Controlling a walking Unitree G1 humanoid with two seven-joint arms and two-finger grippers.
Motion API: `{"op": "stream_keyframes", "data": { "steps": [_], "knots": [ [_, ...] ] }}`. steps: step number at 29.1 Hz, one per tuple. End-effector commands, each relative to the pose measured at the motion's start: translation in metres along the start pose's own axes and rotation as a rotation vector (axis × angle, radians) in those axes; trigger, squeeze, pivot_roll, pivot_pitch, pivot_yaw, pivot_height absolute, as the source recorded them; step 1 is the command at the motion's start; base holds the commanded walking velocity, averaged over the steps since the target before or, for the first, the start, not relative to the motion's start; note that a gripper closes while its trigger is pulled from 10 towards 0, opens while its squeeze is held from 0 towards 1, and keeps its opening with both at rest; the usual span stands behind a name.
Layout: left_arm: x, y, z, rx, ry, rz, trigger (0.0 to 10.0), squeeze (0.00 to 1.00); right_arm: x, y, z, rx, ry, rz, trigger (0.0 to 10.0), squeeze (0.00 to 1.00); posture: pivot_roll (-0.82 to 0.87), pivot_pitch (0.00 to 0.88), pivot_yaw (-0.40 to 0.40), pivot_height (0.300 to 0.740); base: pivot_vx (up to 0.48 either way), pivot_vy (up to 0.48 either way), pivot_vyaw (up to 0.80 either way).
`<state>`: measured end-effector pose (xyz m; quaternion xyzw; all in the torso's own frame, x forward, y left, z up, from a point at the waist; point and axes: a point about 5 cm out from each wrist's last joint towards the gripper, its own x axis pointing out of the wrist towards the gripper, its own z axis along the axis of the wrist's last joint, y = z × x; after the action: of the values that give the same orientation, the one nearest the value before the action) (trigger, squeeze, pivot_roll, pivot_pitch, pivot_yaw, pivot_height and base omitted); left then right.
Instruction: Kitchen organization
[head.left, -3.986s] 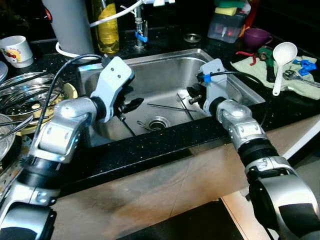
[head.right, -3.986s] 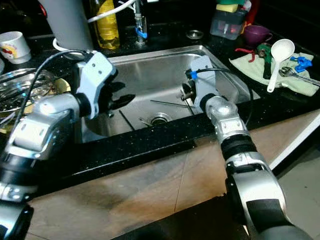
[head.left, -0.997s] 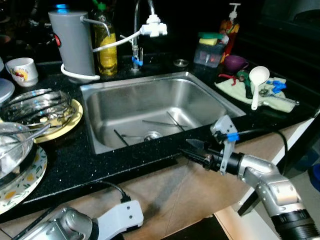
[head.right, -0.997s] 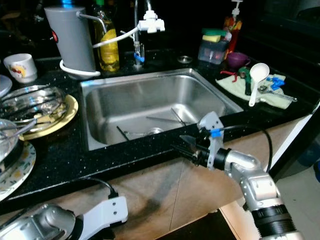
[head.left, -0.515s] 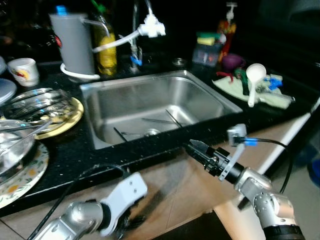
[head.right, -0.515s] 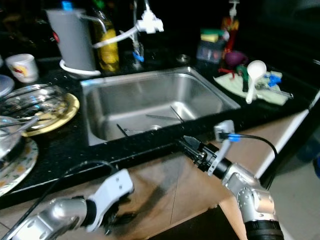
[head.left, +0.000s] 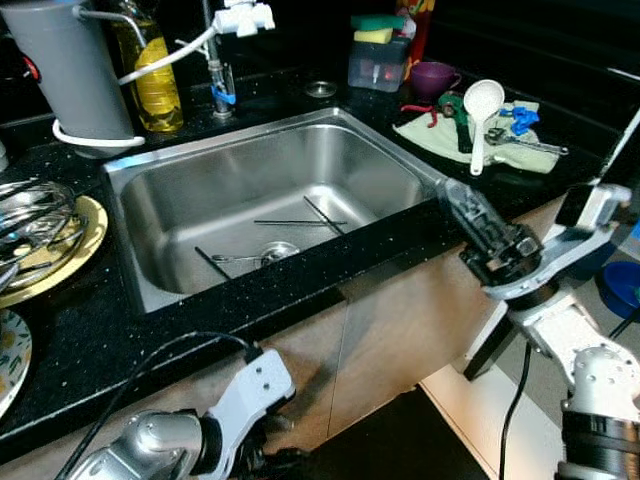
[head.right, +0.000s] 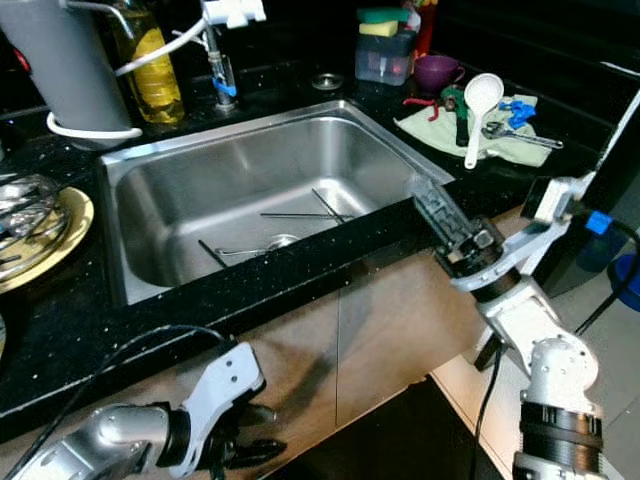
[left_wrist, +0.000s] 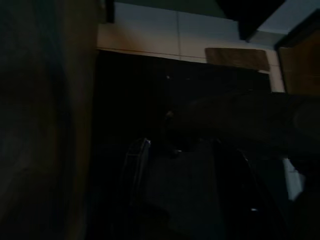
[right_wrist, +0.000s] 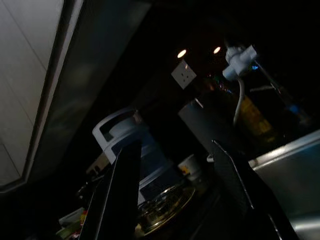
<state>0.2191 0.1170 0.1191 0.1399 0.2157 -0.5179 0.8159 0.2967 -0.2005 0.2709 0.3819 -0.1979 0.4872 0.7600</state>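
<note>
Thin utensils (head.left: 300, 221) are lying on the sink (head.left: 150, 215) floor around the drain, probably awaiting clearing. The right gripper (head.right: 432, 212), fingers apart and empty, is hanging over the sink's front right corner. The left gripper (head.right: 248, 432) is idling below the counter's front edge (finger state unclear). A white ladle (head.left: 480, 115) is resting on a cloth (head.left: 430, 128) at the counter's right.
</note>
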Motion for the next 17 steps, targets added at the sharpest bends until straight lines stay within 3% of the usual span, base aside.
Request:
{"op": "stream_keyframes", "data": {
  "steps": [1,6,17],
  "knots": [
    [-0.002,0.002,-0.011,-0.015,0.048,0.02,10.0,0.0,-0.001,0.002,-0.001,0.001,0.01,-0.007,10.0,0.0,-0.05,0.184,-0.014,0.74,0.0,0.0,0.0],
    [0.0,0.01,-0.012,-0.029,0.005,0.094,10.0,0.0,0.002,-0.007,-0.003,-0.069,0.057,-0.107,10.0,0.0,-0.05,0.187,-0.011,0.74,0.0,0.0,0.0],
    [0.005,0.004,-0.025,-0.058,0.006,0.083,10.0,0.0,0.013,0.003,-0.005,-0.067,0.072,-0.072,10.0,0.0,-0.05,0.187,-0.011,0.74,0.0,0.0,0.0]
  ]
}}
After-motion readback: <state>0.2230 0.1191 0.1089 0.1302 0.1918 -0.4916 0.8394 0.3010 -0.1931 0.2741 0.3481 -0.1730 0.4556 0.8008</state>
